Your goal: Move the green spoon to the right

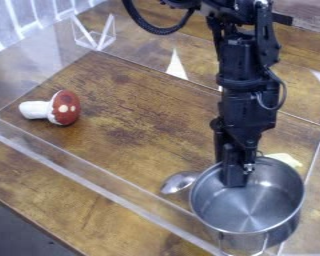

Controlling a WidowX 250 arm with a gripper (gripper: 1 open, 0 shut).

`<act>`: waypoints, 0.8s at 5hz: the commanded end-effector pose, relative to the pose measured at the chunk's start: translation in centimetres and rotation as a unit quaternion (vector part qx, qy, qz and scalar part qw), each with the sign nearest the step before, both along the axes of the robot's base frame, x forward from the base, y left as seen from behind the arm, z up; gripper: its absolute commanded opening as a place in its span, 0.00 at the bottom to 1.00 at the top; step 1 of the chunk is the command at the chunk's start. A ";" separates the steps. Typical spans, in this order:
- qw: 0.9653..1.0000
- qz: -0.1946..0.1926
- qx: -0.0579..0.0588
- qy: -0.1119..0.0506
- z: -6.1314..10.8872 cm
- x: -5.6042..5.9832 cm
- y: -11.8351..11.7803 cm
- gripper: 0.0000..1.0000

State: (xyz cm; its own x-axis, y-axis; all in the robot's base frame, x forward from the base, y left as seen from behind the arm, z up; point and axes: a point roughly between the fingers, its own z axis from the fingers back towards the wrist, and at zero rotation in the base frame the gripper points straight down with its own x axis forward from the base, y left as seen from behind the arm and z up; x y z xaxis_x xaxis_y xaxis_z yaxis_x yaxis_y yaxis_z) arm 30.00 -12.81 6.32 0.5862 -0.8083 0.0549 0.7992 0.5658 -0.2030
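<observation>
The green spoon shows its silver bowl point(176, 183) on the wooden table just left of the steel pot point(247, 207). A pale yellow-green end of its handle point(280, 160) sticks out right of the black arm. My gripper point(240, 173) points down at the pot's far rim, shut where the handle passes between those two ends. The middle of the handle is hidden behind the fingers and the rim.
A red-and-white mushroom toy point(56, 107) lies at the left of the table. A clear acrylic wall point(83, 175) rings the table, with clear upright brackets at the back point(176, 63). The pot stands close to the front right corner of the wall.
</observation>
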 end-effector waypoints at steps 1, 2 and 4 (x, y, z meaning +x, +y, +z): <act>0.999 0.000 -0.007 -0.049 4.1 1.1 -0.5 0.00; 0.998 0.002 0.006 -0.064 6.0 2.6 -1.0 0.00; 0.997 0.024 0.005 -0.075 7.5 1.9 -1.4 0.00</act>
